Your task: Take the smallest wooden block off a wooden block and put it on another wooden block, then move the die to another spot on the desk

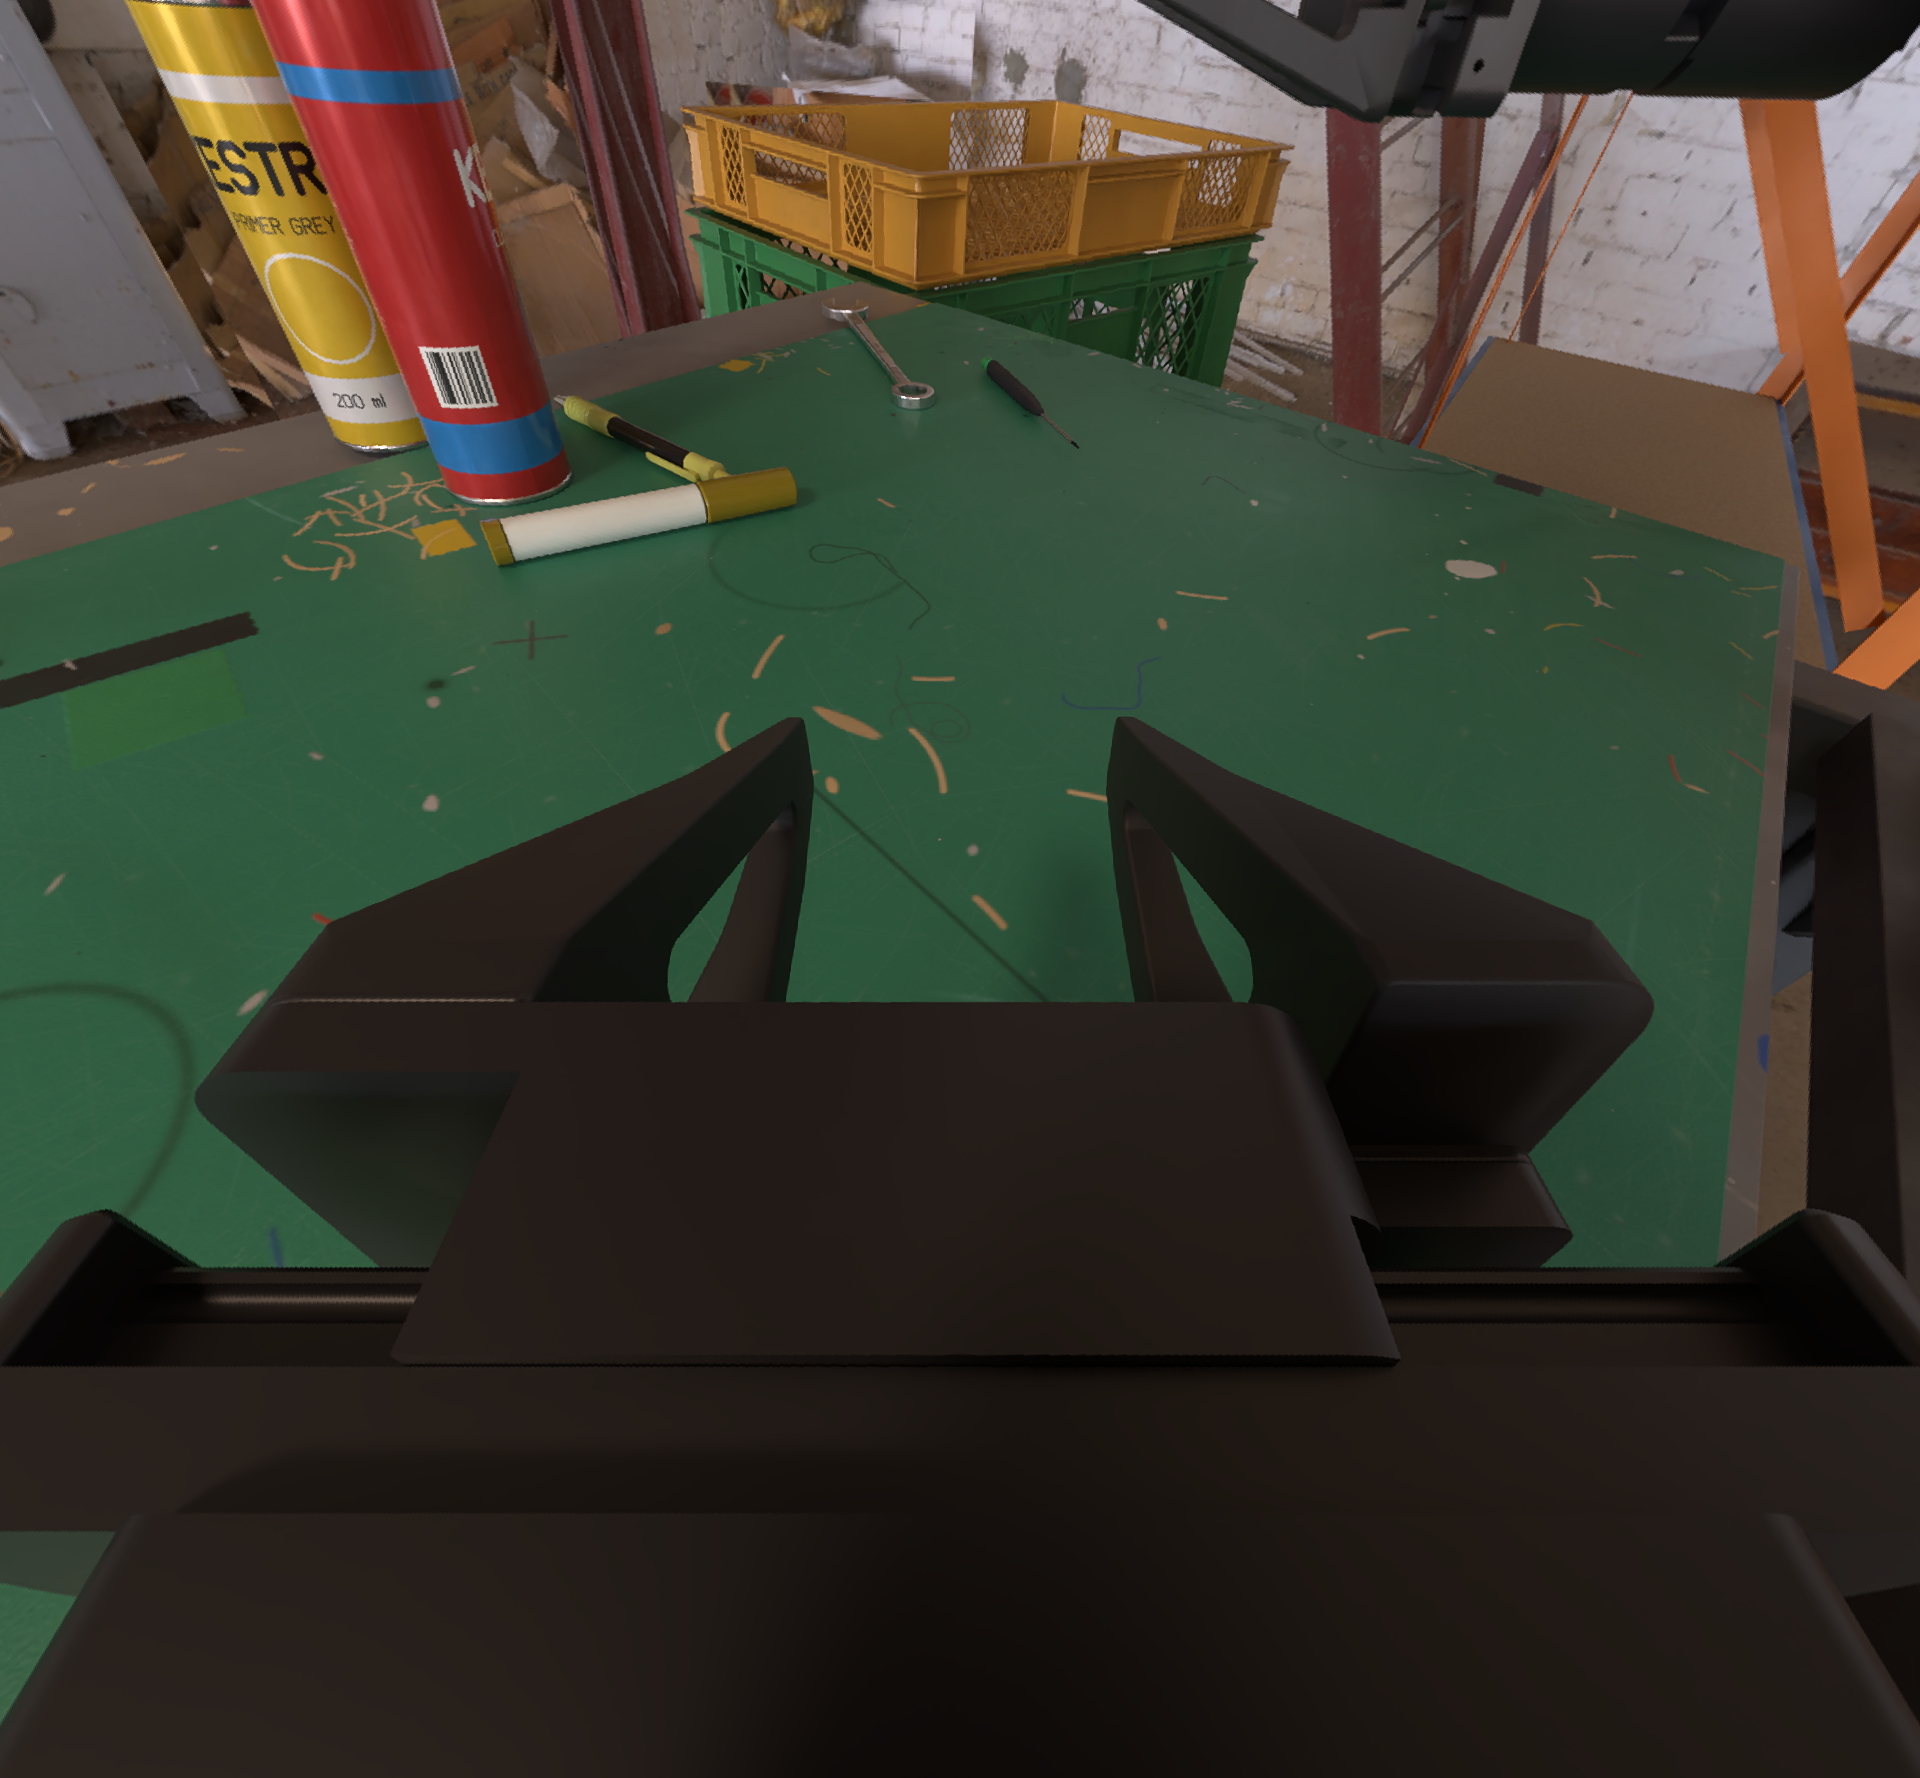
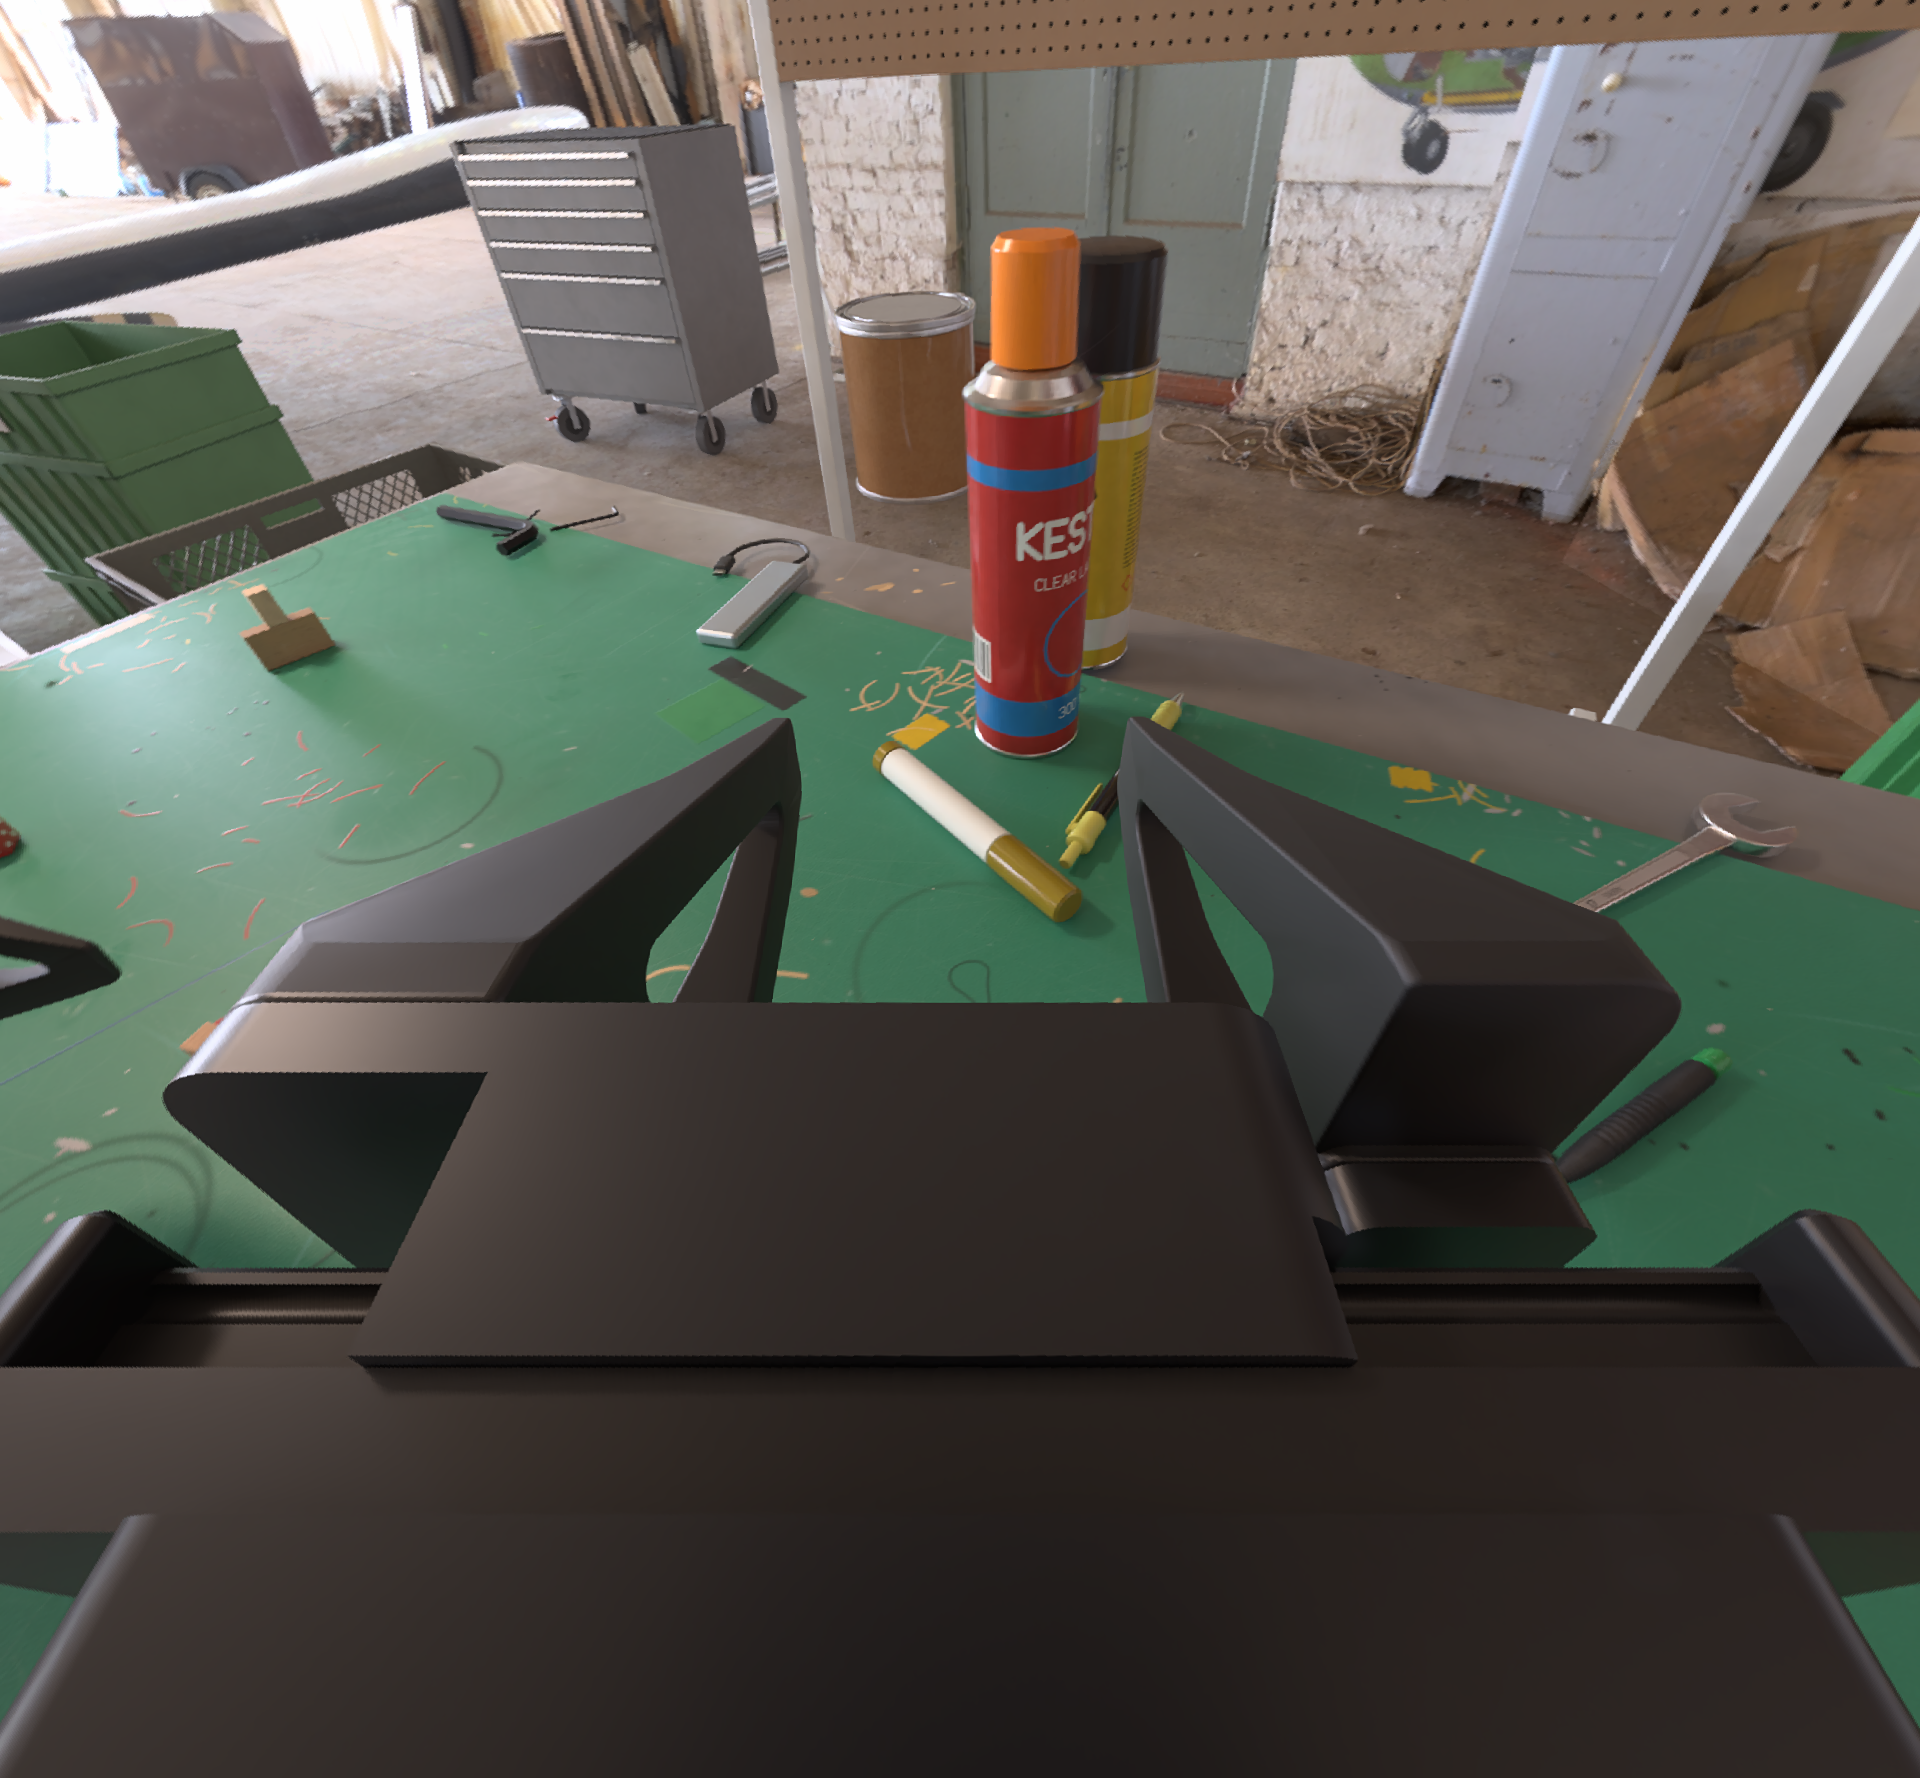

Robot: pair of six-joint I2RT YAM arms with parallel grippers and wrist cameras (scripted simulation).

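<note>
We hold our left claw (image 1: 958, 762) open above the green worktop (image 1: 1299, 689), nothing between its fingers. Our right claw (image 2: 961, 772) is open and empty too, aimed at a white marker (image 2: 971, 829) lying before a red spray can (image 2: 1029, 523). Far off to its left a small wooden block (image 2: 262, 608) stands upright on a flat wooden block (image 2: 296, 639). A red object (image 2: 6, 837) at the left edge may be the die; we cannot tell.
</note>
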